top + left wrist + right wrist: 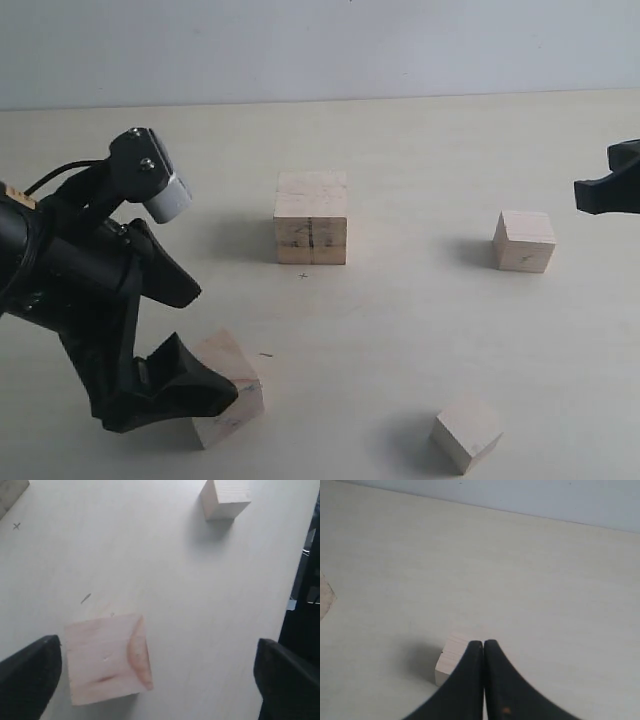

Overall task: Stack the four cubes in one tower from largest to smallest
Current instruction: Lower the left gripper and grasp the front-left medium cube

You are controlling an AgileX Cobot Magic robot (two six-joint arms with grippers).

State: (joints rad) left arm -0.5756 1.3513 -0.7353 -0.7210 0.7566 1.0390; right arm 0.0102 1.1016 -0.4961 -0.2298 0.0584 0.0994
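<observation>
The left gripper (157, 680) stands wide open and low over the table (420, 330), its two dark fingers (30, 680) set on either side of the cube with the reddish grain arc (105, 660). The cube lies close to one finger, well apart from the other, and is turned a little against the line between them. I judge the jaws are spread this far to take it in without knocking it, though closing from here would likely push it sideways before it clamps. Nothing is held. This cube looks second in size, which would explain why it is approached first: it belongs on the largest cube (311, 217). That one sits alone further back in the middle of the table, dark seam towards the exterior camera, just behind a small pencil cross (304, 276), and can serve as the tower's base where it stands. The right gripper (483, 652) is pressed shut on nothing and hangs above a smaller cube (524, 241) at the right, seemingly parked out of the way. The fourth cube (466, 432) lies at the near edge, turned corner-on; I cannot tell which of these two is smaller. No cube is stacked yet.
</observation>
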